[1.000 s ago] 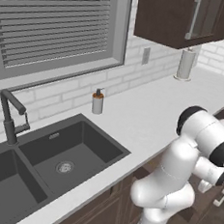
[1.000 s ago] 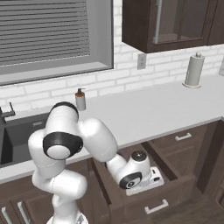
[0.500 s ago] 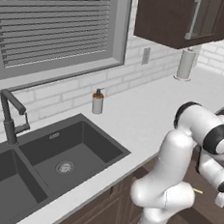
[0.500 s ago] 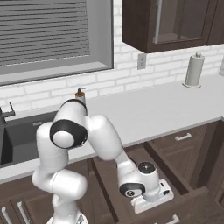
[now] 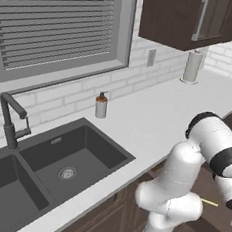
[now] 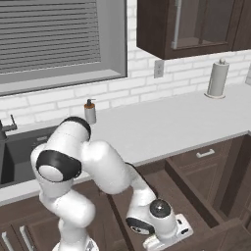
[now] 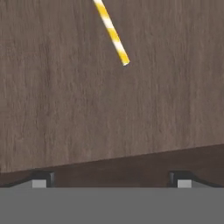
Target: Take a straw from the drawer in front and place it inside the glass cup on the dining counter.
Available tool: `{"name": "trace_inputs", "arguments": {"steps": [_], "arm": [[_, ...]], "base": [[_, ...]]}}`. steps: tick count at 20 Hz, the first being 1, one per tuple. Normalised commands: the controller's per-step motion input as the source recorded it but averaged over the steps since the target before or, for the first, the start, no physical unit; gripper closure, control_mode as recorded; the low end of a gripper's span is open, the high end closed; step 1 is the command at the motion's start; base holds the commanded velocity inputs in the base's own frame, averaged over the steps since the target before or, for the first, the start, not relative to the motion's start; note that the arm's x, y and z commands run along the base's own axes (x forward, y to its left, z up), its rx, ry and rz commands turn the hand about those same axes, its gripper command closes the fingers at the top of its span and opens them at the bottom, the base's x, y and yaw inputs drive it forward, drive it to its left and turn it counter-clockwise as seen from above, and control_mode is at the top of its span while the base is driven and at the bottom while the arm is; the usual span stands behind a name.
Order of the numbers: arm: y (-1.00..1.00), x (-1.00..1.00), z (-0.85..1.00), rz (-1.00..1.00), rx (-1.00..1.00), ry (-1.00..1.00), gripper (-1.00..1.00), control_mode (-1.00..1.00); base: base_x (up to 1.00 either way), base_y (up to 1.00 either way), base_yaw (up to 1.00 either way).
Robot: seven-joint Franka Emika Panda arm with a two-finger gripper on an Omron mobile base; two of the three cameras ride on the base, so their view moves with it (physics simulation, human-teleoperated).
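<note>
The drawer point(image 6: 198, 195) stands pulled open below the white countertop, showing its dark brown wooden floor point(image 7: 87, 109). The straw point(image 7: 113, 35), thin with yellow and white stripes, lies flat on that floor. One end of the straw point(image 5: 209, 202) shows past the arm in the left base view. My gripper point(image 7: 112, 178) hangs low inside the drawer and points down at the floor. It is open, with nothing between its fingertips point(image 7: 43, 177). The straw's near end lies a little beyond them. The glass cup and the dining counter are out of view.
A dark double sink point(image 5: 58, 167) with a faucet point(image 5: 11, 123) sits at the left of the countertop point(image 6: 171, 127). A soap bottle point(image 5: 101, 105) and a paper towel roll point(image 6: 217, 78) stand by the brick wall. Upper cabinets point(image 6: 186, 24) hang above.
The arm has moved the hand out away from the counter, and the drawer has slid further open. The gripper has stayed open.
</note>
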Motion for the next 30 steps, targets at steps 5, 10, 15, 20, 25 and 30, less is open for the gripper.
{"name": "trace_inputs", "arguments": {"steps": [5,10,15,20,25,30], "arm": [[0.71,0.31,0.44,0.00,0.04,-0.07,-1.00,-1.00],[0.64,0.75,0.82,0.00,0.00,0.00,-1.00,-1.00],[0.18,0.68,0.95,0.00,0.04,0.09,-1.00,-1.00],[0.04,0.16,0.21,0.00,0.06,0.12,-1.00,-1.00],[0.01,0.08,-0.25,0.00,0.14,0.05,-1.00,-1.00],[0.04,0.12,-0.44,0.00,0.05,0.08,-1.00,-1.00]], "base": [[0.00,0.00,0.00],[0.00,0.00,0.00],[0.00,0.00,0.00],[0.00,0.00,0.00],[0.00,0.00,0.00],[0.00,0.00,0.00]]}}
